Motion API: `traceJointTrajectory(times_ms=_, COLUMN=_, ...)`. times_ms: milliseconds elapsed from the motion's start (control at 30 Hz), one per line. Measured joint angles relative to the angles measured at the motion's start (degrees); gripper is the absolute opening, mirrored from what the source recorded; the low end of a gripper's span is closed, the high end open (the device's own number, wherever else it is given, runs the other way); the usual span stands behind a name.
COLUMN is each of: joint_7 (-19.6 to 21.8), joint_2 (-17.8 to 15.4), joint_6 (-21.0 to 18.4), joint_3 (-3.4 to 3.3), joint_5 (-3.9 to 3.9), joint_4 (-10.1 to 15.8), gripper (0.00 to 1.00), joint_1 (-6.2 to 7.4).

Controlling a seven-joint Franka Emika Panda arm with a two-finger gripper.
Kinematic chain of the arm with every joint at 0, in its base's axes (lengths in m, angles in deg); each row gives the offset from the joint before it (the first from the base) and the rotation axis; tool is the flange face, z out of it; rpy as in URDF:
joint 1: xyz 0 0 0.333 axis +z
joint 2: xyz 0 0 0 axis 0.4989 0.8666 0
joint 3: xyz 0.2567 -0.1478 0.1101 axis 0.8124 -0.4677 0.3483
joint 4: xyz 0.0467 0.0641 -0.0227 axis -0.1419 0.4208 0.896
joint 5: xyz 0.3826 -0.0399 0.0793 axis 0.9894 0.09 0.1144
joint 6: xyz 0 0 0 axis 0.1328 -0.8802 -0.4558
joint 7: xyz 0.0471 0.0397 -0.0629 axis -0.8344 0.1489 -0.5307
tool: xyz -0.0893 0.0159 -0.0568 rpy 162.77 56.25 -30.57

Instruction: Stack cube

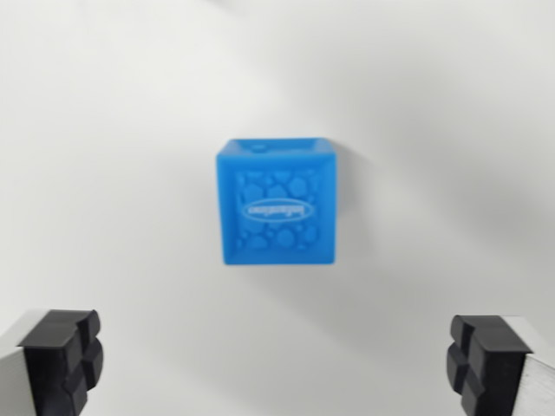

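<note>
Seen from the wrist camera, the arm hangs above a white desk (104, 130), looking down on it, with only the tips of its claw (277, 368) in frame. The two black fingertips (62, 360) sit at roughly 8 and 4 o'clock in the wrist view, one in each lower corner, set wide apart and gripping nothing; neither touches any object. A single blue cube (277, 202) rests on the desk near the centre of the frame, toward 12 o'clock from the gap between the fingertips and well clear of both. Its facing side carries a pebbled pattern and an oval logo, too blurred to read. A soft shadow falls from the cube toward 2 o'clock.
</note>
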Motion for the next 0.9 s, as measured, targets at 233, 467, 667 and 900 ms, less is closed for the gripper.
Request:
traceJointTrajectory(times_ms=233, joint_7=-0.06, joint_2=3.66, joint_6=3.72, joint_3=-0.15, joint_5=-0.38, joint_4=0.08, gripper=1.00, joint_1=0.07)
traceJointTrajectory(times_ms=467, joint_7=0.04, joint_2=7.39, joint_6=7.30, joint_3=-0.41, joint_5=-0.75, joint_4=-0.01, gripper=1.00, joint_1=0.21)
traceJointTrajectory(times_ms=667, joint_7=0.15, joint_2=10.43, joint_6=9.88, joint_3=-0.76, joint_5=-0.98, joint_4=-0.48, gripper=1.00, joint_1=0.50)
traceJointTrajectory(times_ms=900, joint_7=0.18, joint_2=13.59, joint_6=12.40, joint_3=-1.28, joint_5=-1.03, joint_4=-1.16, gripper=1.00, joint_1=1.00)
